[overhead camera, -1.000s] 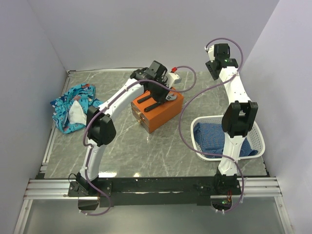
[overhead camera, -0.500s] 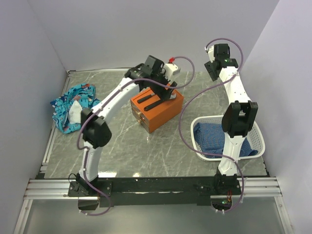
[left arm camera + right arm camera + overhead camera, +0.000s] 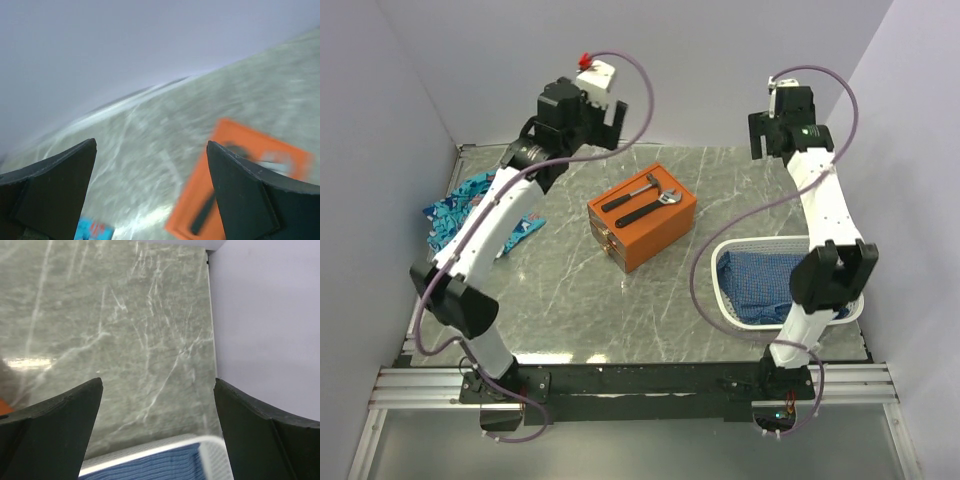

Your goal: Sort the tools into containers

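At the far left a patterned blue cloth (image 3: 470,205) lies crumpled on the marble table (image 3: 570,300) against the wall. The left arm reaches up over it, and the left claw (image 3: 150,145) hangs high near the back wall. Its two dark fingers (image 3: 55,185) are spread wide with nothing between them. Its own camera is blurred, but it shows the orange box (image 3: 642,232) down below and off to one side. That box sits at mid-table, turned at an angle. On its lid lie the black-handled hammer (image 3: 625,196) and the wrench (image 3: 645,210), side by side and nearly parallel, with their heads toward the far right corner. Further right, the right claw (image 3: 158,382) hovers above bare table near the back right corner, likewise gaping and empty. Below it, by the right wall, stands a white basket (image 3: 760,241) with a blue cloth (image 3: 760,285) inside.
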Tool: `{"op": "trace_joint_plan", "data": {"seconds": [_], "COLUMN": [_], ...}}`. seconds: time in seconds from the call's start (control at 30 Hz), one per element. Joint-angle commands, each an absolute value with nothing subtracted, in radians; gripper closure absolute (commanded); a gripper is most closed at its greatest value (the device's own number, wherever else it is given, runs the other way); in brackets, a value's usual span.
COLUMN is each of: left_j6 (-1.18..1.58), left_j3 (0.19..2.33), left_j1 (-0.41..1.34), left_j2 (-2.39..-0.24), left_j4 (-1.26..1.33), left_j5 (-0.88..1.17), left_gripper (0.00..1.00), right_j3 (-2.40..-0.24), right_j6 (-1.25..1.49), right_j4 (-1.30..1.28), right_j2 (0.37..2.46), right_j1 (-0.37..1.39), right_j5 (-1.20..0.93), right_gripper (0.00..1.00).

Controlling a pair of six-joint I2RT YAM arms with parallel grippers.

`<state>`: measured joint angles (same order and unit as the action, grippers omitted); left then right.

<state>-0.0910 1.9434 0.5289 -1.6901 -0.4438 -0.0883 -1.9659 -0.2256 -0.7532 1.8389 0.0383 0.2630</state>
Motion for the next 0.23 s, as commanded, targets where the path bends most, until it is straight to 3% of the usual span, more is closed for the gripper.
{"op": "trace_joint_plan", "data": {"seconds": [0.0, 0.2], "left_j6": [-0.011, 0.058], "left_j3": [1.856, 1.894], "left_j1": [0.457, 0.449], "left_j2": [-1.766, -1.809], "left_j4": [-0.375, -0.388], "left_j5": [-0.330, -0.324], "left_gripper": [0.04, 0.04], "right_j3": [-1.800, -1.593], "right_j6": [-0.060, -0.126], "right_j4": [-0.697, -0.649], "right_j2": [1.704, 1.548], "right_j1": [0.095, 0.216], "right_j5": [0.387, 0.423], "right_gripper": [0.00, 0.00]}}
